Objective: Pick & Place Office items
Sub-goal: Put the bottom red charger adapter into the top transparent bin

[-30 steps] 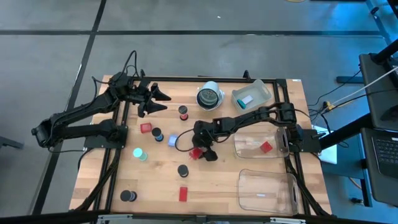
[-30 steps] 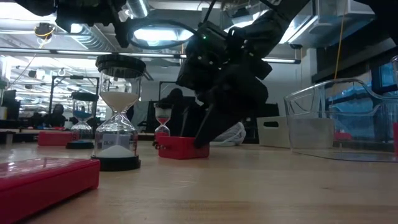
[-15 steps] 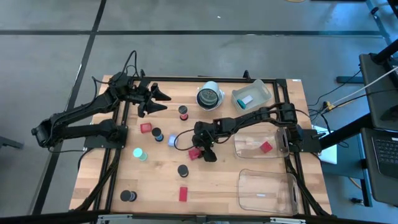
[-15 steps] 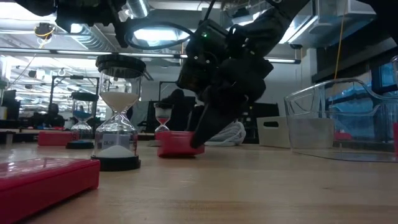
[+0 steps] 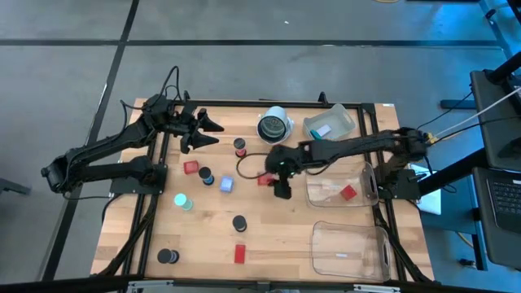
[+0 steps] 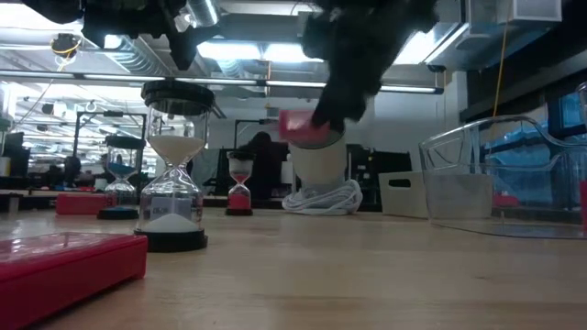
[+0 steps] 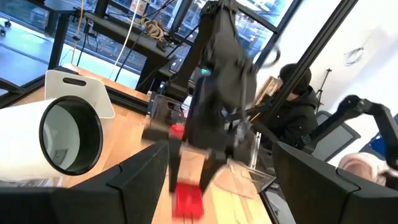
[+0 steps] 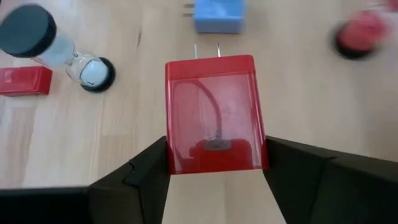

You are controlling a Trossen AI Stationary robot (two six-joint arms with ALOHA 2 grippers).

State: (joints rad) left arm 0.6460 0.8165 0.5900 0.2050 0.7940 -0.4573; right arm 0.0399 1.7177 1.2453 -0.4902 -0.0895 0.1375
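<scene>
1. The red charger block [image 8: 215, 113] hangs clamped between the right gripper [image 5: 275, 177]'s two fingers, lifted clear of the table [image 5: 277, 236] near its middle, just left of the clear bin [image 5: 342, 189].
2. To do this carry well, I judge the grip should stay firm and the block level, travelling rightward high enough to clear the bin's rim before letting go.
3. A dark cord loops from the right arm; it may snag on neighbours, so a slow path seems wise.
4. The block is a translucent red box with two metal prongs at its far end and a dark cable socket showing through its face.
5. Below it on the table lie a pale blue plug block [image 8: 219, 15], a sand timer [image 8: 46, 46] standing upright and a red flat piece [image 8: 25, 81].
6. The bin already holds another red block [image 5: 348, 193].
7. The left gripper [image 5: 207, 130] waits at the far left, fingers spread and empty.
</scene>
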